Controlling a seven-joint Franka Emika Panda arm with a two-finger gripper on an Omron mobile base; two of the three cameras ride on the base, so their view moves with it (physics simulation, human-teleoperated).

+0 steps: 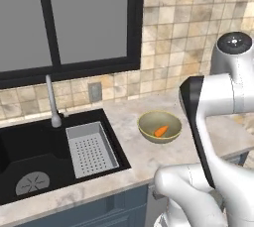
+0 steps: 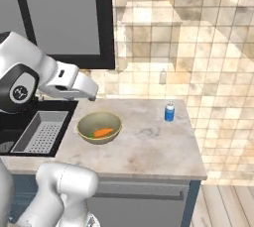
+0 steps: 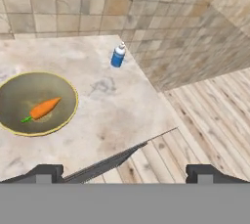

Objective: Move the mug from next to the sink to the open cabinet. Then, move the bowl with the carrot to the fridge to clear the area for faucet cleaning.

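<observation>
Bowl [image 1: 159, 127]: olive-yellow, wide and shallow, sitting upright on the pale marbled counter [image 1: 129, 144], to the right of the sink; in the right base view [image 2: 99, 127] it is lying near the counter's left half, and in the hand view [image 3: 36, 102] it is showing at the left.
Carrot [image 1: 160, 131]: small and orange, lying on its side inside the bowl; seen too in the right base view [image 2: 102, 133] and, with a green end pointing lower left, in the hand view [image 3: 42, 109].
Sink [image 1: 30, 156]: black recessed basin, holding a grey perforated strainer tray [image 1: 92, 149] at its right side and showing a round grey drain [image 1: 32, 183] at lower left.
Faucet [image 1: 52, 103]: slim, silver-grey, rising behind the sink below the dark-framed window [image 1: 64, 23].
Gripper [image 3: 124, 173]: looking down past the counter's front edge toward the wooden floor [image 3: 215, 120]; its jaws are standing wide apart with nothing between them, both dark fingertips [image 3: 45, 173] showing far from each other.
Arm: white, folding up in front of the counter, its wrist hanging above the bowl's left side in the right base view.
Blue can [image 2: 169, 111]: small, standing upright near the tiled back wall, well apart from the bowl; also in the hand view [image 3: 117, 55].
</observation>
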